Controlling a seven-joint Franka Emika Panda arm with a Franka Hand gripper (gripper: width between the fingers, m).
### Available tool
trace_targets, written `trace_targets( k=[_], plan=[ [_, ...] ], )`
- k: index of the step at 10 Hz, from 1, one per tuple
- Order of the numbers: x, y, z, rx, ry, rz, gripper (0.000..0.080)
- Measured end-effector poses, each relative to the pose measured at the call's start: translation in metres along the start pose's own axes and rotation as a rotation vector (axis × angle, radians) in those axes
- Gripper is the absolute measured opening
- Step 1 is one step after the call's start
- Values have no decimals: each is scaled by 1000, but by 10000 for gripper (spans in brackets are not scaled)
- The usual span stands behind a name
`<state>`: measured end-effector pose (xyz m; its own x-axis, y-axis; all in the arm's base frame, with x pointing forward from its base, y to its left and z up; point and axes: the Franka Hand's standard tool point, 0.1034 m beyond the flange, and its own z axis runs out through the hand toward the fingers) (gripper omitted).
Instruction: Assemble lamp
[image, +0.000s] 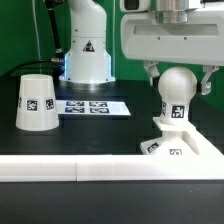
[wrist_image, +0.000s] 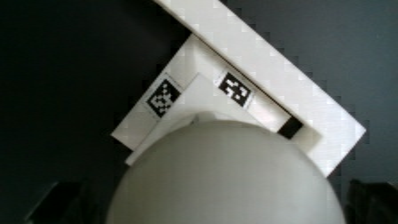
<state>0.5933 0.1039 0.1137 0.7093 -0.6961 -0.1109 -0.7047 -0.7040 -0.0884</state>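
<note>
the claw (image: 178, 82) hangs over the round bulb (image: 177, 86), one finger on each side of it, but i cannot tell if it is squeezing. the bulb stands up in the low base (image: 176, 138), on the exterior view's right, near the white wall (image: 70, 169). the cone shade (image: 35, 102) sits well apart on the dark surface (image: 95, 135), beside the marker board (image: 94, 106).

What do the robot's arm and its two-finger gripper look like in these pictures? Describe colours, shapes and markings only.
The glossy white robot arm has rounded, bulbous segments and a black triangular symbol on its front, with a bluish glow at its foot. The gripper has a boxy pale grey-white body and two short pale fingers with dark tips. Thin dark cables run behind the arm.
</note>
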Motion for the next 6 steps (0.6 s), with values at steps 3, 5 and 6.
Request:
trace_targets(
  k=[3,5,6],
  plan=[
    [3,2,-2,-32,11,-334,699],
    [7,0,-6,-47,21,-592,699],
    [7,0,-7,-49,20,-682,699]
  ],
)
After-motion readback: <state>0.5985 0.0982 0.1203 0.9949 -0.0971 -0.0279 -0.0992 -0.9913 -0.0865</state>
